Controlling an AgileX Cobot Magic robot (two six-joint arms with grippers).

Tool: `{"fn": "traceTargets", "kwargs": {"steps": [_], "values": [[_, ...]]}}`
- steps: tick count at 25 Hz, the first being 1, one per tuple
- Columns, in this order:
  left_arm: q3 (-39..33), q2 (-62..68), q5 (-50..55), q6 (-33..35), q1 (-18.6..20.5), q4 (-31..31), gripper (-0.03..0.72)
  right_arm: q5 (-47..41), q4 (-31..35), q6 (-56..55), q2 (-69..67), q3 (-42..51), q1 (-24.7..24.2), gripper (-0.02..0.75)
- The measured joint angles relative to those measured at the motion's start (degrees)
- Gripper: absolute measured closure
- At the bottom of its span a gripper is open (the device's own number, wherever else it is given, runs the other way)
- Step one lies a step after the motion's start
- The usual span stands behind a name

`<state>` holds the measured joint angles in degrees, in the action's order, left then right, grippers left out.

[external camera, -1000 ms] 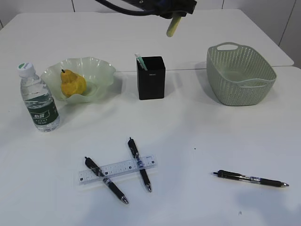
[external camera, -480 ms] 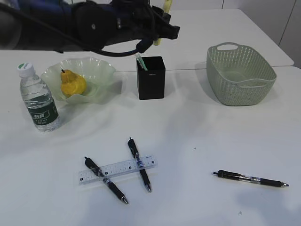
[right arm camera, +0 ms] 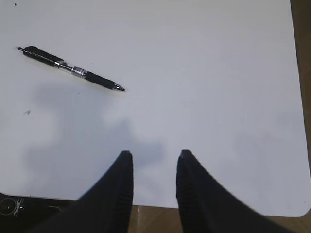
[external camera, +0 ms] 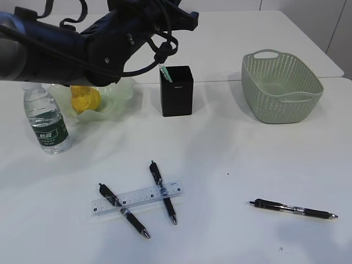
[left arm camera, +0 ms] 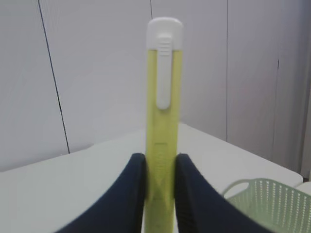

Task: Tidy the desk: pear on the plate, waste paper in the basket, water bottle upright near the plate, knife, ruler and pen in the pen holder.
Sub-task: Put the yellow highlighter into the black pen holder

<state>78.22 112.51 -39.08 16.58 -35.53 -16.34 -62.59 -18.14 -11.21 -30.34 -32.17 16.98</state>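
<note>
Bright, even room light. The arm [external camera: 82,47] is fairly sharp; the left wrist view is soft. Faint shadows fall on the surface [right arm camera: 194,73].

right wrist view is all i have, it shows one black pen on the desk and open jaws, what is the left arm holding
observer: The left gripper is clamped on a yellow knife with a white end, held up in the air.
operator: any more pens out there
observer: Two. One black pen and another lie near the front of the desk, both crossing a clear ruler.
operator: pear and bottle done
observer: The pear sits in the green plate, and the water bottle stands upright beside it.
</note>
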Motion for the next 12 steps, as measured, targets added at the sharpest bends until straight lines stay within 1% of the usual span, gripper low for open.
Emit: {"fn": "traceTargets", "kwargs": {"steps": [12], "values": [[0.0, 2.42, -0.16, 0.0, 0.0, -0.11, 0.582, 0.0, 0.0, 0.0, 0.0, 0.0, 0.0, 0.477]]}}
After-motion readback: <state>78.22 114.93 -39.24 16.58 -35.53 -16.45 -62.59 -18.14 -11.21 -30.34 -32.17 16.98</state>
